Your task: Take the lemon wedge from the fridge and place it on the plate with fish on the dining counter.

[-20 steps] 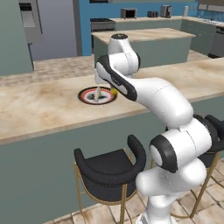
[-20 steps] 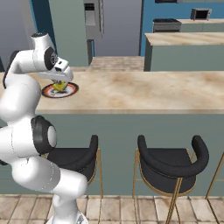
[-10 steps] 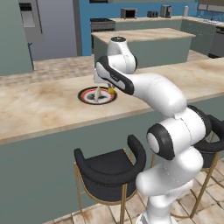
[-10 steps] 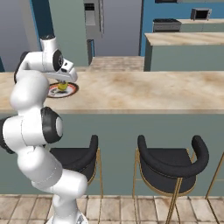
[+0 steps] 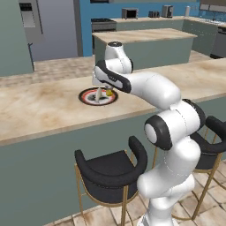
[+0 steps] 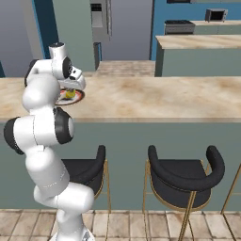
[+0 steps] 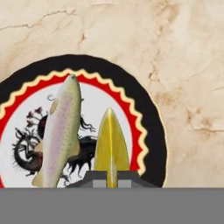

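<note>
**Lemon wedge held over the fish plate**

Lemon wedge [image 7: 111,146], a small bright yellow pointed sliver, sits pinched between the nearly closed tips of the two-finger gripper [image 7: 111,178] at 6 o'clock in the hand view, its tip pointing to 12 o'clock. It hangs over the pale centre of the round flat plate [image 7: 148,127] with black rim and red scalloped ring. Just beside the wedge, toward 9 o'clock, lies the speckled greyish-white fish [image 7: 61,131] on the plate; whether the two touch cannot be told.

From the left base view the gripper [image 5: 104,92] points down above the plate [image 5: 88,98], the wedge [image 5: 109,93] a yellow dot at its tips. The plate rests on the long beige mottled stone dining counter [image 5: 39,110]. Black curved-back stools [image 5: 112,167] stand at the counter's grey-green front. At 11 o'clock in the far background stands the tall grey fridge [image 5: 48,26].
</note>
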